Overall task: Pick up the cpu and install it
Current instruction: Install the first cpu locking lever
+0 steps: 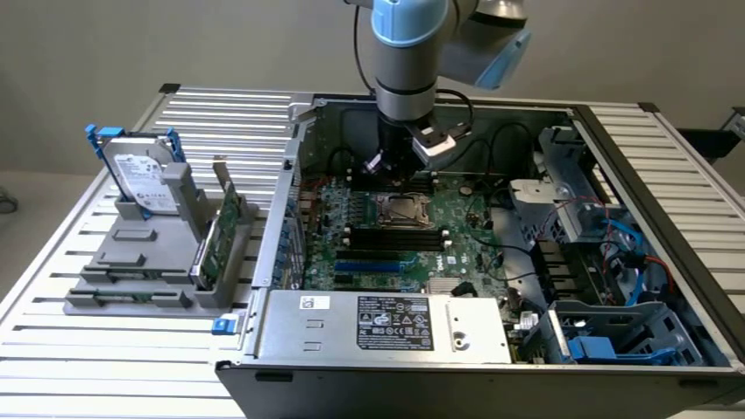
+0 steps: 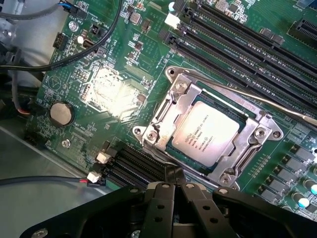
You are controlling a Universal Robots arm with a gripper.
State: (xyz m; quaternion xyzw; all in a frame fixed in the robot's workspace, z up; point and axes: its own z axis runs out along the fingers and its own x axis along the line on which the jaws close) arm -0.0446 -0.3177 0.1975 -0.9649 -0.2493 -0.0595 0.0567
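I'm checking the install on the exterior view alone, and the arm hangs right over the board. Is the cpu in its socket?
Observer: Yes. In the wrist view the cpu lies flat inside the metal socket frame, silvery top up, with print on it.
Operator: Is the gripper carrying anything?
Observer: No. The gripper is shut with nothing between its fingertips. It is by the frame's edge, off the cpu. I cannot tell whether it touches the frame.
Operator: Does anything lie across the chip?
Observer: No. A thin metal lever runs along the frame's side next to the memory slots, not over the cpu.
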